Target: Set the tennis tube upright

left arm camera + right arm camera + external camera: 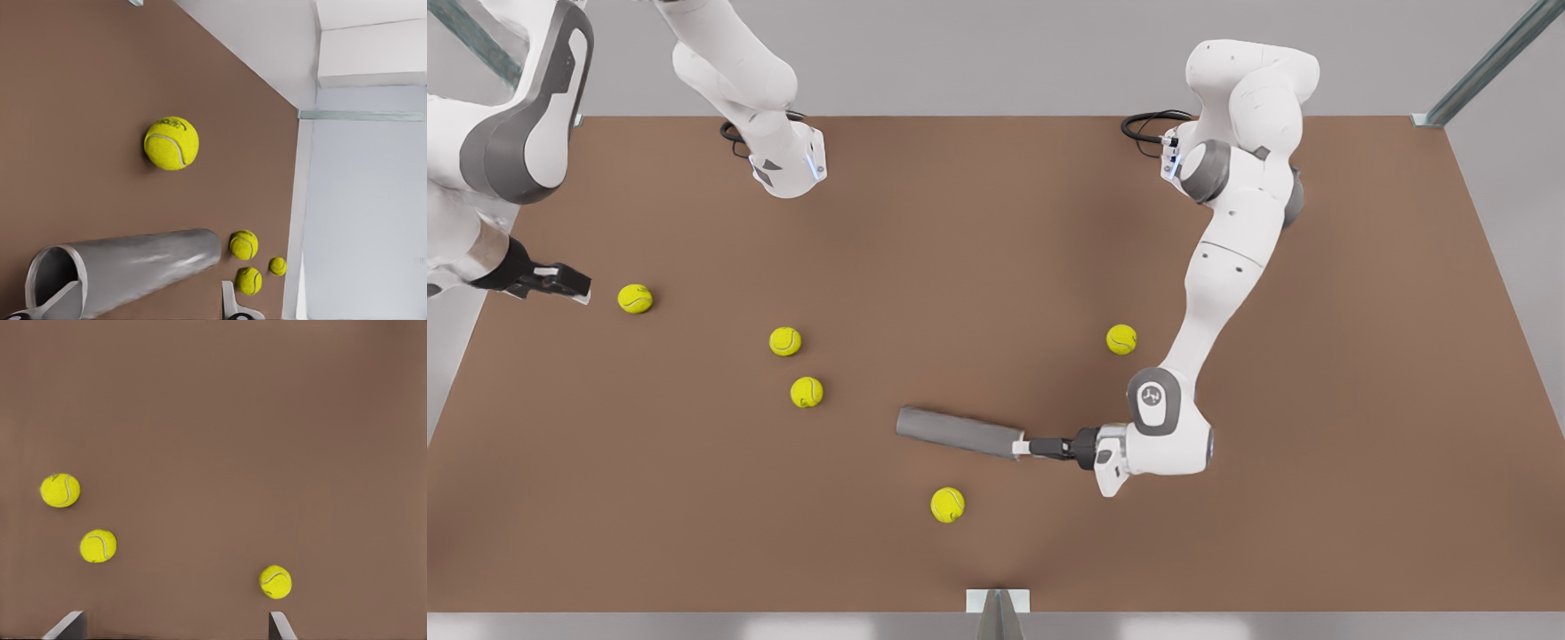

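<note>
Front view, nearest the camera: a tennis ball (947, 504) sits alone on the brown table (1316, 533). Just behind it the tennis tube (959, 432) lies flat on its side, long axis roughly across the table. Left gripper (1021, 444) is at the tube's lighter-rimmed end on the front view's right, fingers spread, not clamped. In the left wrist view one finger (57, 300) reaches into the tube's (133, 267) open mouth and the other finger (230, 300) sits outside the wall; actual contact can't be confirmed.

Farther back: two balls (807, 392) (785, 341) close together on the front view's left, one ball (1121, 339) beside the left arm's forearm.

Right gripper (574, 289) waits at the table's edge on the front view's left, fingers apart and empty, close to a ball (635, 299) but not touching.
</note>
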Controlling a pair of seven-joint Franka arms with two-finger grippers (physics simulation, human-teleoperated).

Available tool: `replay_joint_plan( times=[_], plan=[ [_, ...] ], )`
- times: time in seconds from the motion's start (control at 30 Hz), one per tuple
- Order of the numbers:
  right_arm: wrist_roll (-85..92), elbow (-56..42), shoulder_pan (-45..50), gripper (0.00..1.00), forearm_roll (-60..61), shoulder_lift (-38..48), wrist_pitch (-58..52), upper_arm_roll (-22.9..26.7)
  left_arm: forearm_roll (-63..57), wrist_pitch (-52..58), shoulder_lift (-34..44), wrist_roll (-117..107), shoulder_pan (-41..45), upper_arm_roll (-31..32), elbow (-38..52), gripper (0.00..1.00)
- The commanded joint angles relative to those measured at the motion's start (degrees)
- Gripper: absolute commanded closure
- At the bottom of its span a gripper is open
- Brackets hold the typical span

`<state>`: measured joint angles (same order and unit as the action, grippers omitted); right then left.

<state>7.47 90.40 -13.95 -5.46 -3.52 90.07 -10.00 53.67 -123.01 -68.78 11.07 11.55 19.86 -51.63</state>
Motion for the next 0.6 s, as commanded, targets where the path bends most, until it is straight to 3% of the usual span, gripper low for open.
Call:
replay_joint_plan(
  times=[0.0, 0.57],
  plan=[
    [0.0, -0.05, 5.34, 0.0, 0.01, 0.0, -0.24, -0.02, 0.47, -0.04, -0.12, 0.0, 0.05, 0.0, 0.04, 0.01],
    [0.09, 0.13, 2.61, 0.0, 0.63, -1.32, 2.48, -0.81, 0.56, -4.78, -5.13, 6.5, 1.46, -0.79, 2.59, 0.01]
  ],
)
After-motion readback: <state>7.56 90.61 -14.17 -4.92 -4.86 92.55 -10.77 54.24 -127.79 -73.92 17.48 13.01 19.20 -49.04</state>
